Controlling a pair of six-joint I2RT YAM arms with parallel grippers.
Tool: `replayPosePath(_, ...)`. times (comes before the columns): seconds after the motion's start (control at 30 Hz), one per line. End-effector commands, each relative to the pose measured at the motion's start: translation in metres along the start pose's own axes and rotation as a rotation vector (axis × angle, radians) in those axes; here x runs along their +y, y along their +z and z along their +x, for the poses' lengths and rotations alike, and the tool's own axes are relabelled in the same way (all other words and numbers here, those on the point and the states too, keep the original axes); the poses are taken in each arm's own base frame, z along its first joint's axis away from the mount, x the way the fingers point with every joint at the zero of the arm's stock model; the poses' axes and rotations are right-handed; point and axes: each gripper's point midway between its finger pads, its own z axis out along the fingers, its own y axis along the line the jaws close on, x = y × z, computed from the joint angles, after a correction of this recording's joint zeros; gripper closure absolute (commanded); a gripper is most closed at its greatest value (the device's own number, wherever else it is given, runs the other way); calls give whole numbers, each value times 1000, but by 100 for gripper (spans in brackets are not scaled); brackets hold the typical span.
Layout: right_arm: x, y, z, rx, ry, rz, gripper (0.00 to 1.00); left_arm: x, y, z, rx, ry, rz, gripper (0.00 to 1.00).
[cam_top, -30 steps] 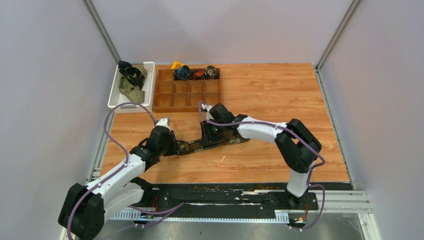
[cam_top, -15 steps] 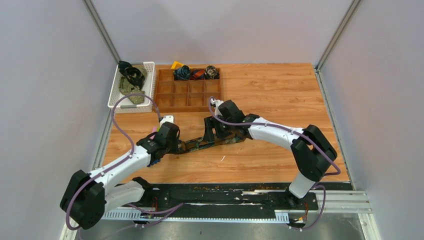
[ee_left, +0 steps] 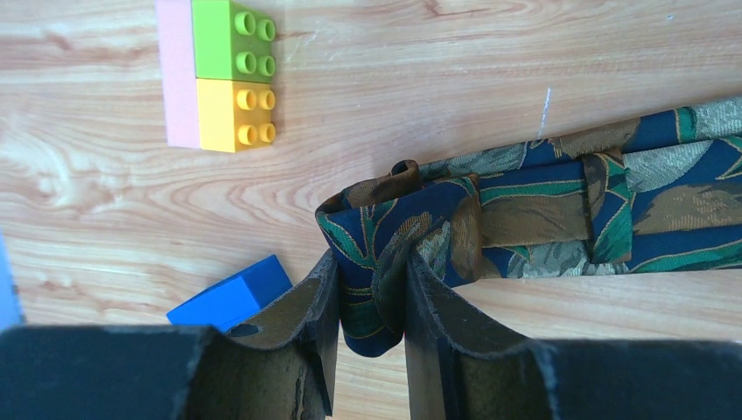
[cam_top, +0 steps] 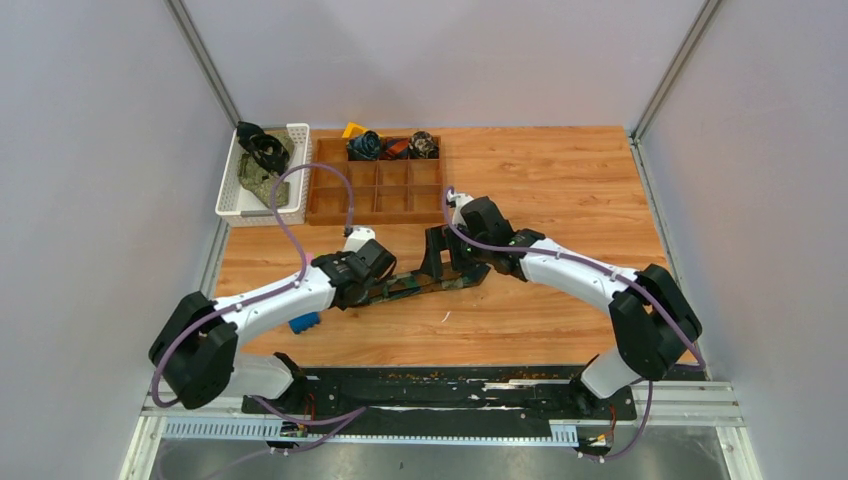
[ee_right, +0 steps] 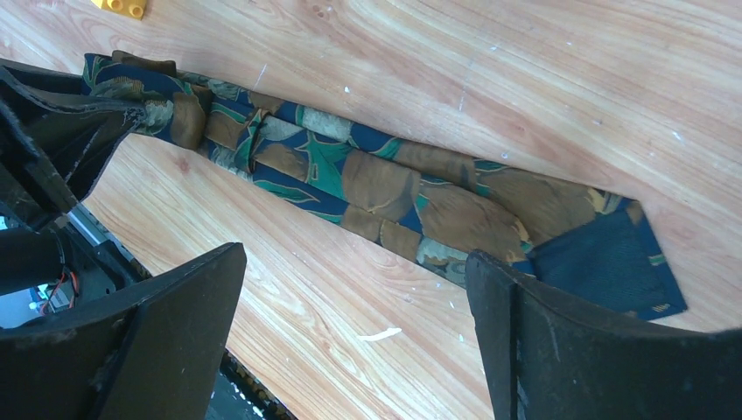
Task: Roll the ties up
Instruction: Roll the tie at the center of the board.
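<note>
The leaf-patterned tie (cam_top: 420, 284) lies flat along the table (cam_top: 560, 180), its folded end pinched by the left fingers (ee_left: 433, 315). The right fingers (ee_right: 175, 324) have just sprung wide above the broad end, freeing the length for rolling.

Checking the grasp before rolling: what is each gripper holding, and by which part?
The left gripper pinches the tie at its folded-over end; right gripper is open, holding nothing.

A patterned tie (cam_top: 415, 285) lies along the wooden table (cam_top: 560, 180) between my arms. My left gripper (cam_top: 372, 289) is at its left end, my right gripper (cam_top: 450, 268) over its right part. A blue block (cam_top: 305, 322) sits beside my left arm.
</note>
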Motion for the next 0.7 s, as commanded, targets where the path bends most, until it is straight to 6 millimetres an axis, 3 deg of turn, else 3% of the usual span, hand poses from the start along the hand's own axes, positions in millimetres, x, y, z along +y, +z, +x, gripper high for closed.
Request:
replayPosePath(0.0, 0, -13, -19, -86, 2, -4, 1, 14, -5, -10, -27, 59, -149, 68)
replayPosePath(0.33, -25, -36, -29, -175, 73, 83, 1, -3, -9, -23, -49, 195, -264, 69)
replayPosePath(0.67, -48, -70, -42, -313, 151, 143, 1, -45, 2, -22, -25, 287, -236, 69)
